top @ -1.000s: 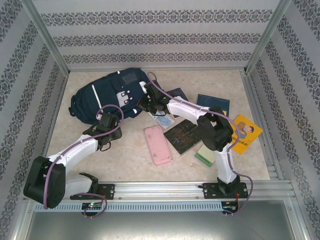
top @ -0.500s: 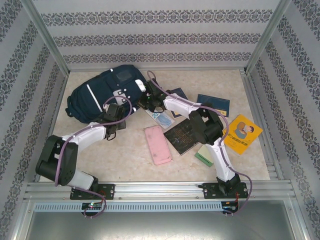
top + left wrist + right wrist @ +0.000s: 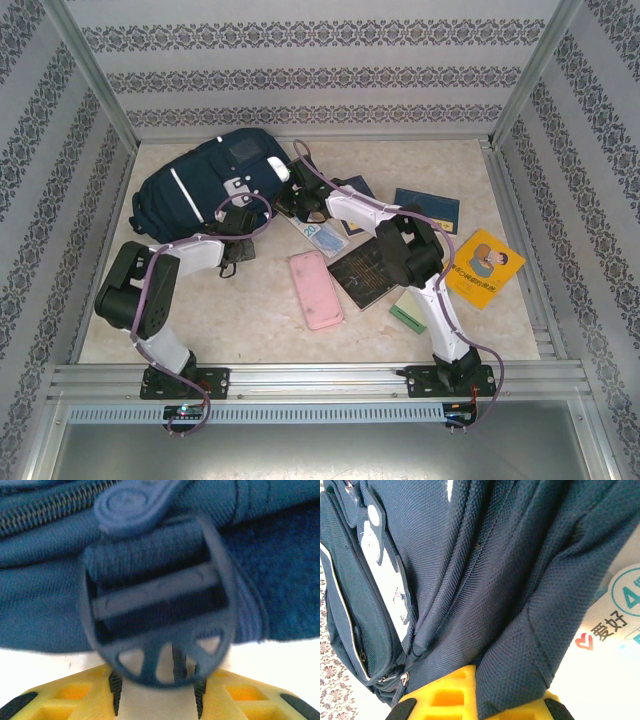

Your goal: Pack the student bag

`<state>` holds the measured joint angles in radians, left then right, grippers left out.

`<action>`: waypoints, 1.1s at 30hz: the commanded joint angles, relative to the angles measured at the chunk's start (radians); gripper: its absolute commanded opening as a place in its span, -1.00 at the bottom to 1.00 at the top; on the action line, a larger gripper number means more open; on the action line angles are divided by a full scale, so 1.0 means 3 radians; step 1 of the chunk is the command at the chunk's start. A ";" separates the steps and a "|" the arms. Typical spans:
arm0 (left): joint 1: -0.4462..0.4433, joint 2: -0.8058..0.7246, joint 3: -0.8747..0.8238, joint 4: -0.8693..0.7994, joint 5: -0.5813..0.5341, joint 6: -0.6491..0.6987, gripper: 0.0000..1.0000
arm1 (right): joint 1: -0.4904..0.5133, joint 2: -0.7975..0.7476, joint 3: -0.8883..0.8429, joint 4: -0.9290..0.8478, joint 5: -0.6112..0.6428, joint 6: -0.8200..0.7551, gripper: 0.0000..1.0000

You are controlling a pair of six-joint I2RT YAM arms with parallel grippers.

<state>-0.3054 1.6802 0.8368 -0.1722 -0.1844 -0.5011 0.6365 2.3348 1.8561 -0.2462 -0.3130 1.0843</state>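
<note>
Honestly, you are barely getting started on the packing. The bag [image 3: 195, 185] is lying on its side at the far left of the worktop [image 3: 250, 330]. Everything that should be going into it is sitting outside: the pink pencil case [image 3: 315, 290], the dark book [image 3: 365, 272], the blue book [image 3: 427, 208], the yellow book [image 3: 485, 265], the small green pad [image 3: 408, 315] and a pale packet of face masks beside your right arm.

Your right tool [image 3: 512, 707] is pinching a thick fold of the bag's navy fabric, with its yellow fingers [image 3: 440, 697] pressing on either side of the fold. Your left tool [image 3: 157, 705] is standing partly open, with bare worktop showing in the gap. A strap buckle [image 3: 160, 615] is hanging just past its tips, and I am not seeing it gripped.

The zip [image 3: 45, 507] above that buckle is looking closed, and its pull tab [image 3: 135, 502] is lying free. By my reading, you are working on getting hold of the bag so you can open it. Opening the main pocket and loading every item are both waiting.
</note>
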 commanded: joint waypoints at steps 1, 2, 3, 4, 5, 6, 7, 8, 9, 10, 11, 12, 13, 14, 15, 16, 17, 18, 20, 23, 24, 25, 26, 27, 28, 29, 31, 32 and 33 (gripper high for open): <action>0.0043 0.0088 0.0162 0.0059 0.0002 -0.0013 -0.11 | 0.0005 0.0006 0.0031 0.0019 -0.0128 -0.0072 -1.00; 0.0056 0.0132 0.0204 0.0026 -0.0004 -0.0028 -0.12 | 0.0004 0.0006 0.0023 0.0026 -0.0135 -0.0067 -1.00; 0.0070 0.0166 0.0239 0.0003 0.0003 -0.0042 -0.13 | 0.0007 0.0005 0.0018 0.0029 -0.0141 -0.0070 -1.00; 0.0084 0.0212 0.0276 -0.0008 0.0032 -0.0060 -0.15 | 0.0008 0.0000 0.0008 0.0029 -0.0142 -0.0070 -1.00; 0.0097 0.0255 0.0301 -0.0019 0.0061 -0.0078 -0.17 | 0.0010 -0.0005 -0.0002 0.0029 -0.0148 -0.0069 -1.00; 0.0103 0.0297 0.0336 -0.0042 0.0072 -0.0092 -0.19 | 0.0011 -0.0010 -0.0009 0.0038 -0.0150 -0.0070 -1.00; 0.0109 0.0324 0.0364 -0.0056 0.0076 -0.0107 -0.24 | 0.0015 -0.0012 -0.0020 0.0041 -0.0150 -0.0071 -1.00; 0.0108 0.0359 0.0384 -0.0072 0.0065 -0.0123 -0.29 | 0.0016 -0.0018 -0.0034 0.0052 -0.0156 -0.0065 -1.00; 0.0108 0.0387 0.0412 -0.0118 0.0036 -0.0152 -0.39 | 0.0014 -0.0025 -0.0048 0.0064 -0.0160 -0.0063 -1.00; 0.0117 0.0407 0.0437 -0.0163 0.0018 -0.0169 -0.57 | 0.0015 -0.0030 -0.0064 0.0065 -0.0162 -0.0058 -1.00; 0.0118 0.0422 0.0459 -0.0206 0.0008 -0.0184 -0.78 | 0.0015 -0.0046 -0.0082 0.0070 -0.0163 -0.0056 -1.00; 0.0121 0.0421 0.0478 -0.0282 -0.0029 -0.0212 -0.95 | 0.0005 -0.0070 -0.0098 0.0077 -0.0161 -0.0058 -1.00; 0.0122 0.0408 0.0485 -0.0342 -0.0073 -0.0233 -1.00 | 0.0001 -0.0090 -0.0120 0.0088 -0.0158 -0.0054 -1.00; 0.0122 0.0391 0.0486 -0.0413 -0.0121 -0.0254 -1.00 | -0.0012 -0.0123 -0.0146 0.0098 -0.0151 -0.0064 -1.00; 0.0129 0.0363 0.0487 -0.0502 -0.0177 -0.0281 -1.00 | -0.0028 -0.0159 -0.0162 0.0090 -0.0141 -0.0081 -1.00; 0.0136 0.0333 0.0480 -0.0569 -0.0207 -0.0297 -1.00 | -0.0038 -0.0192 -0.0170 0.0075 -0.0128 -0.0100 -1.00; 0.0155 0.0278 0.0465 -0.0651 -0.0245 -0.0317 -1.00 | -0.0055 -0.0237 -0.0181 0.0056 -0.0113 -0.0133 -1.00; 0.0163 0.0223 0.0444 -0.0723 -0.0273 -0.0336 -1.00 | -0.0071 -0.0275 -0.0179 0.0025 -0.0102 -0.0178 -1.00; 0.0198 0.0046 0.0365 -0.0882 -0.0307 -0.0370 -1.00 | -0.0100 -0.0377 -0.0152 -0.0096 -0.0027 -0.0315 -1.00; 0.0288 -0.0294 0.0229 -0.1132 -0.0382 -0.0452 -1.00 | -0.0184 -0.0489 -0.0121 -0.0257 0.0086 -0.0502 -1.00; 0.0349 -0.0408 0.0191 -0.1243 -0.0390 -0.0483 -1.00 | -0.0234 -0.0508 -0.0118 -0.0308 0.0102 -0.0529 -1.00; 0.0413 -0.0486 0.0152 -0.1318 -0.0384 -0.0503 -1.00 | -0.0279 -0.0517 -0.0132 -0.0316 0.0103 -0.0540 -1.00; 0.0502 -0.0598 0.0112 -0.1411 -0.0370 -0.0546 -1.00 | -0.0342 -0.0529 -0.0154 -0.0319 0.0081 -0.0541 -1.00; 0.0601 -0.0726 0.0061 -0.1475 -0.0334 -0.0578 -1.00 | -0.0403 -0.0534 -0.0170 -0.0320 0.0073 -0.0550 -1.00; 0.0682 -0.0829 0.0007 -0.1493 -0.0284 -0.0588 -1.00 | -0.0448 -0.0538 -0.0180 -0.0319 0.0081 -0.0584 -1.00; 0.0762 -0.0941 -0.0034 -0.1513 -0.0251 -0.0599 -1.00 | -0.0490 -0.0537 -0.0167 -0.0336 0.0113 -0.0654 -1.00; 0.0835 -0.1123 -0.0071 -0.1550 -0.0201 -0.0567 -1.00 | -0.0549 -0.0483 -0.0056 -0.0472 0.0234 -0.0831 -1.00; 0.0839 -0.1189 -0.0078 -0.1525 -0.0122 -0.0512 -1.00 | -0.0578 -0.0439 0.0045 -0.0567 0.0291 -0.0909 -1.00; 0.0834 -0.1256 -0.0092 -0.1457 0.0066 -0.0429 -1.00 | -0.0599 -0.0389 0.0141 -0.0645 0.0311 -0.0990 -1.00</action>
<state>-0.0944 1.3514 0.8413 -0.4873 -0.1505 -0.6357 0.5404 2.2242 1.8248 -0.3515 -0.3576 0.8944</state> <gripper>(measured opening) 0.063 0.070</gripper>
